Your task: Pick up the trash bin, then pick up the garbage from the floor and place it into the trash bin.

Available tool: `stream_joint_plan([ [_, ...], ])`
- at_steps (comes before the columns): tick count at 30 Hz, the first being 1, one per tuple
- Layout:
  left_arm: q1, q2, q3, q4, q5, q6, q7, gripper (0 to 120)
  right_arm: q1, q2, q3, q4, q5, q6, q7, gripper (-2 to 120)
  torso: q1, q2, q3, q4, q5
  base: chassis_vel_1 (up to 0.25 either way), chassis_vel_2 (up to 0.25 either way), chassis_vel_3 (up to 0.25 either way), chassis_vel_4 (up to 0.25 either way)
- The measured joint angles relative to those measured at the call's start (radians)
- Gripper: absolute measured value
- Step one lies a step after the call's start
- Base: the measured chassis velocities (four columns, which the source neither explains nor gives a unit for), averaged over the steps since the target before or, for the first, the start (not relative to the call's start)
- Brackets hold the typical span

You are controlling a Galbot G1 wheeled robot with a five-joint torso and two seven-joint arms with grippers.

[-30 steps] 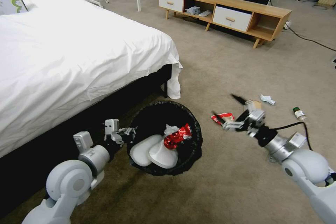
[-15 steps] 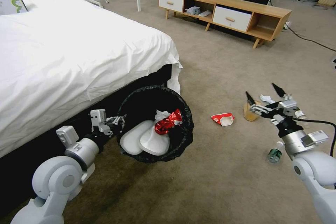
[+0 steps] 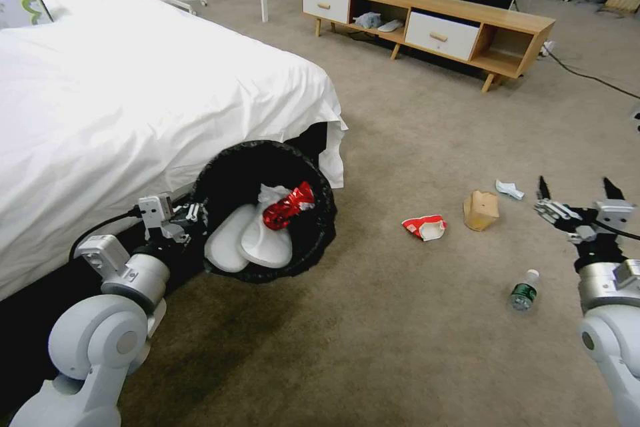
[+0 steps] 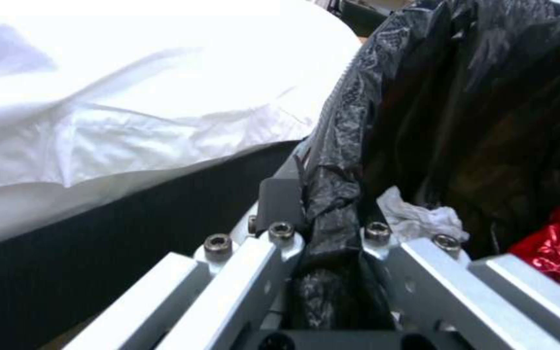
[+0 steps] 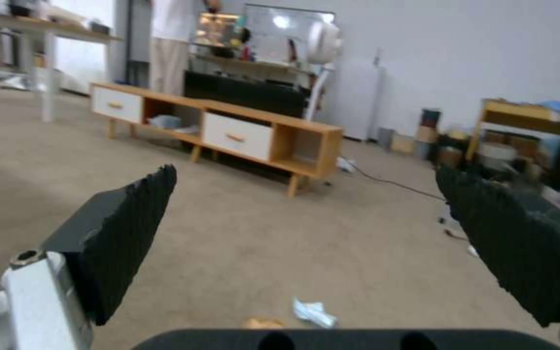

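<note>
- Beside the bed, at the robot's left, the left hand point(image 3: 175, 220) is seen clenched on the rim of the trash bin point(image 3: 223, 177); in the left wrist view its metal fingers point(image 4: 280, 243) pinch the crinkled black liner point(image 4: 338, 204).
- The trash bin is held off the floor, tilted with its mouth toward the camera; two flat white slippers point(image 3: 247, 247), a white tissue point(image 3: 270, 197) and a crumpled shiny red wrapper point(image 3: 288, 205) are seen inside.
- At the right, the right hand point(image 3: 579, 203) is held above the carpet with its black-padded fingers point(image 5: 124, 228) spread wide, grasping nothing.
- On the beige carpet point(image 3: 400, 347) lie a clear bottle point(image 3: 524, 291) with a green label, a brown paper bag point(image 3: 480, 209), a crushed red-white paper cup point(image 3: 425, 227) and a second white tissue point(image 3: 510, 189); no writing can be read.
- The bed point(image 3: 133, 113) is covered with a wrinkled white sheet over a dark base.
- A low wooden cabinet point(image 3: 427, 27) with white drawers stands across the room.
</note>
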Motion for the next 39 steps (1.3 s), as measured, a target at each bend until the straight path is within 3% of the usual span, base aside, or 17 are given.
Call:
stream_joint_plan([
  [16, 0.014, -0.003, 0.012, -0.007, 0.026, -0.044, 0.026, 3, -0.001, 0.058, 0.003, -0.015, -0.031, 0.006, -0.007, 100, 0.000, 0.000, 0.000, 0.0001, 0.0000, 0.000, 0.000, 0.000, 0.000],
  [39, 0.025, -0.005, 0.015, -0.010, 0.001, -0.058, 0.058, 3, -0.005, 0.069, -0.005, -0.009, -0.037, 0.018, -0.033, 100, 0.000, 0.000, 0.000, 0.0001, -0.0001, -0.011, -0.013, -0.014, -0.014],
])
